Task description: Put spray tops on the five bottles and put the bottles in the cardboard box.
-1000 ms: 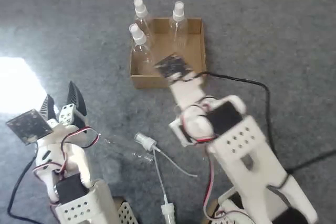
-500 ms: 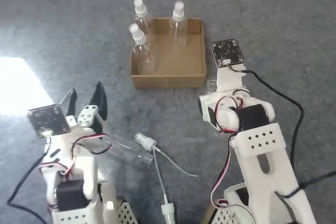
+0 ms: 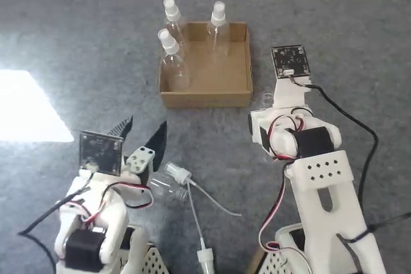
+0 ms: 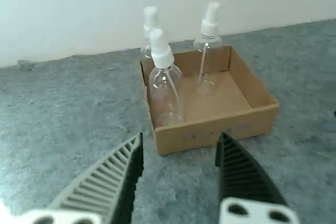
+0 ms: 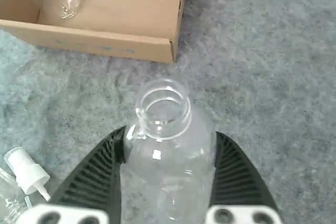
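You have five bottles in play. Three capped bottles [image 3: 174,62] stand upright inside the cardboard box [image 3: 204,99], one near its front-left corner and two along its back wall. The fourth, an open-necked bottle [image 5: 167,150], sits just off the box's front-right corner. It is clamped between the fingers of your right gripper [image 5: 169,136], with its bare neck pointing toward that corner. The fifth, the lying bottle [image 3: 160,187], rests on its side on the grey carpet [image 3: 77,49], well in front of the box.

You also have two loose tops. The first spray top [image 3: 178,173] lies against the lying bottle, its thin tube curving away over the carpet. The second spray top [image 3: 204,260] lies farther from the box, its tube pointing back toward the first.

Your left gripper [image 3: 146,124] hovers in front of the box beside the lying bottle. It is spread wide and holds nothing, with its jaws aimed at the box's front wall. Your right arm extends toward the box's right side.

Faint blue print [image 5: 79,45] runs along the box's front wall, too small to read.
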Motion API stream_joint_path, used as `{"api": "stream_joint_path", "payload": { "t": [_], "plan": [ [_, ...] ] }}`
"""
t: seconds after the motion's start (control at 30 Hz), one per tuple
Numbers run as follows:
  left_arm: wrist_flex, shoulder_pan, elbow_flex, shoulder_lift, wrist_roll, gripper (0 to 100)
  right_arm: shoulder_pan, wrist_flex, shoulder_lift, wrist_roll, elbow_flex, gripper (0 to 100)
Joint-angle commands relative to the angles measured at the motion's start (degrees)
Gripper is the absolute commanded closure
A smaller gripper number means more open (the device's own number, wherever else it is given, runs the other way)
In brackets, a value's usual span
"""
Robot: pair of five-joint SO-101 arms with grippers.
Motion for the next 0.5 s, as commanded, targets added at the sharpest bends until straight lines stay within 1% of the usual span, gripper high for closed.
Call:
{"api": "stream_joint_path", "payload": {
  "t": [0.0,0.17,0.3,0.4,0.47],
  "plan": [
    [-0.09,1.85,-3.56,7.91,-0.7,79,0.75,-0.66,-2.51,-0.79,-0.35,92.4],
    [1.67,4.57,-10.59,25.05,0.44,79,0.75,-0.66,-2.42,-0.79,-0.35,92.4],
    [4.13,7.38,-16.48,35.78,6.24,79,0.75,-0.66,-2.42,-0.79,-0.35,92.4],
    [5.36,8.62,-19.03,42.11,9.85,79,0.75,-0.66,-2.42,-0.79,-0.35,92.4],
    [6.24,9.67,-20.26,45.54,13.54,78,0.84,-0.66,-2.42,-0.79,-0.35,92.4]
  ]
}}
